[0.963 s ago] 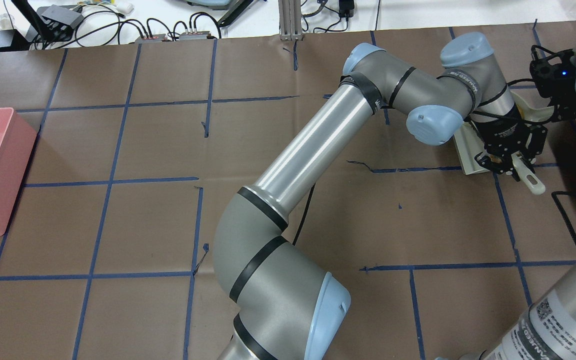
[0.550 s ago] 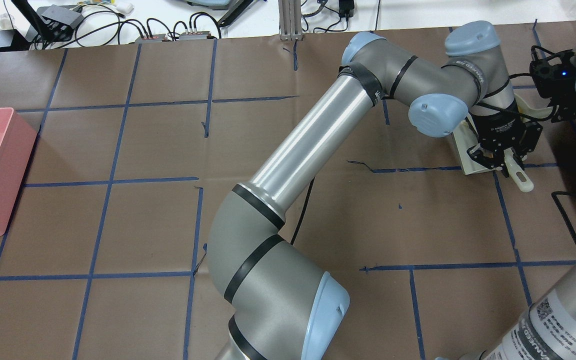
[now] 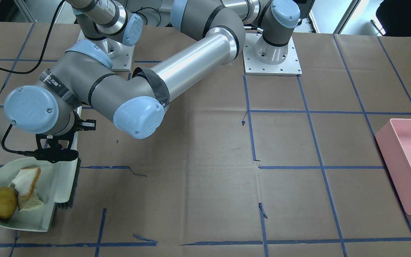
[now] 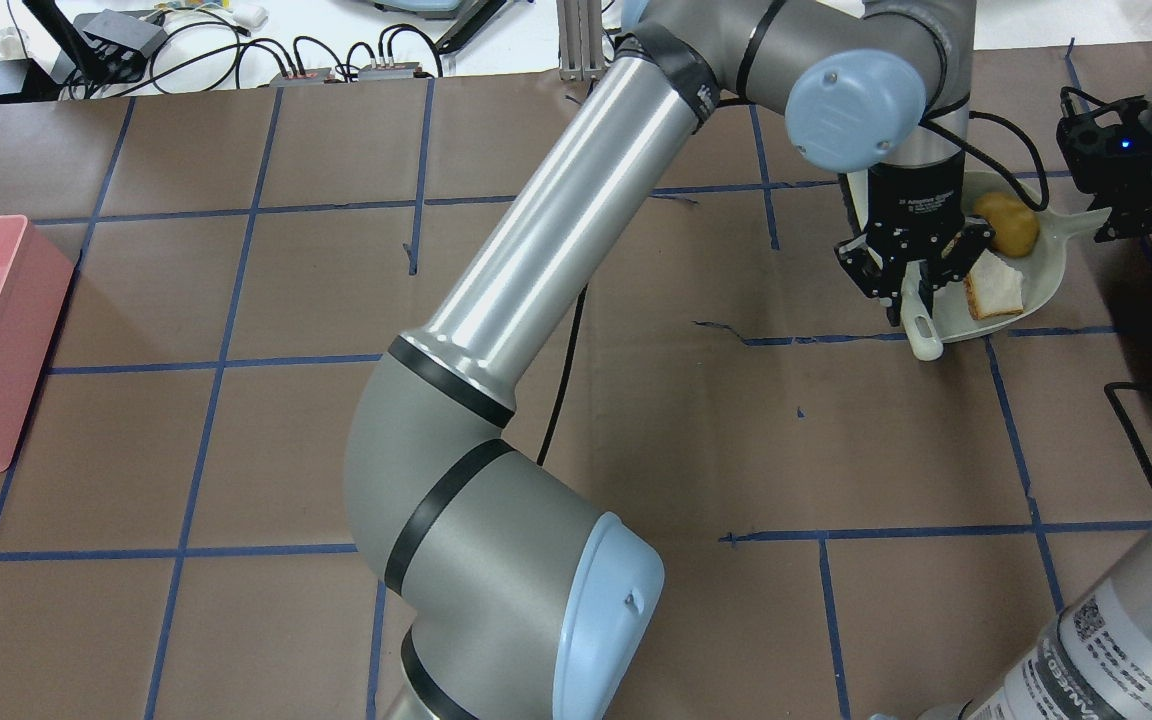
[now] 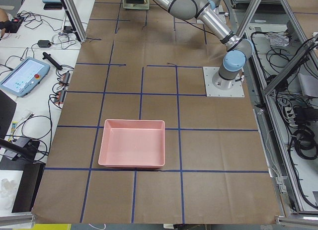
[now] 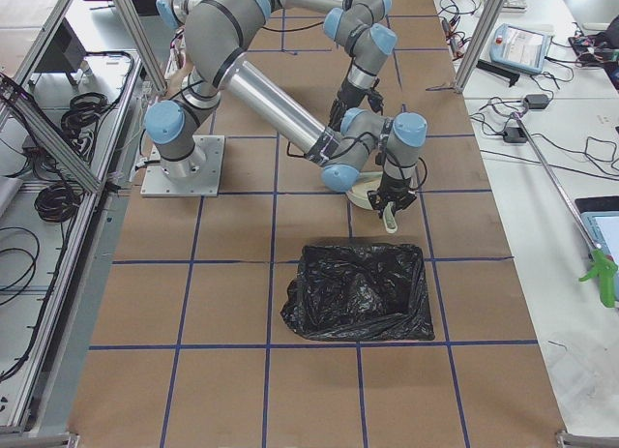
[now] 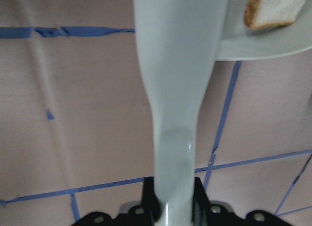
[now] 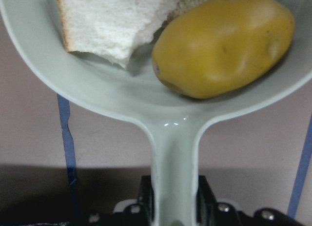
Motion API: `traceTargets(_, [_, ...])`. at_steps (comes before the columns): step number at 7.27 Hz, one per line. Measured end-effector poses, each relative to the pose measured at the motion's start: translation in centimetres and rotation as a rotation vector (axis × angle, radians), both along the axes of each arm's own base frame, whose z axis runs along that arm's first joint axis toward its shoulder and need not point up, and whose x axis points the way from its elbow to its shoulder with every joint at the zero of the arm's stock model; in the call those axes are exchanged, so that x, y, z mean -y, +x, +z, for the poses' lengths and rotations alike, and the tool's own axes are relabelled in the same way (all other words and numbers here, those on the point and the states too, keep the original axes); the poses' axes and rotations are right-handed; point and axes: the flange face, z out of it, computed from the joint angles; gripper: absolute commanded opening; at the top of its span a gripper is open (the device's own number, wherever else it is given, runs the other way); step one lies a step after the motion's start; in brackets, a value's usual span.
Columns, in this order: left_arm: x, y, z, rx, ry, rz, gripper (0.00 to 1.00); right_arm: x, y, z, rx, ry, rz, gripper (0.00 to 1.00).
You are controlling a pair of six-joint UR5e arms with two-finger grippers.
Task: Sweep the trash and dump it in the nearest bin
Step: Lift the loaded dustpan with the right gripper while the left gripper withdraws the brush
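3 of 3 in dustpan (image 3: pixel 54 185): found potato (image 3: pixel 3 202), bread piece (image 3: pixel 27 179) and second bread piece (image 3: pixel 30 204) resting inside. Noted right gripper (image 8: pixel 174 189) pinching the dustpan's handle, left gripper (image 4: pixel 916 290) clamped on brush handle (image 4: pixel 923 338). Judged sweep done: keep pan level, hold brush off its mouth, carry to black-bagged bin (image 6: pixel 356 293), tip only above the opening.

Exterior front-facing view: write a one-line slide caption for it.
Potato and two bread pieces lie in the pale dustpan, brush at its open edge, pink bin across the table.
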Motion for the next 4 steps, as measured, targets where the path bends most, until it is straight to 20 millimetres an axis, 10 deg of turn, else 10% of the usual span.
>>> traceTargets(4, [-1.1, 9.8, 11.8, 0.171, -0.058, 0.017, 0.00, -0.6, 0.6, 2.1, 0.046, -0.007, 0.001, 0.00])
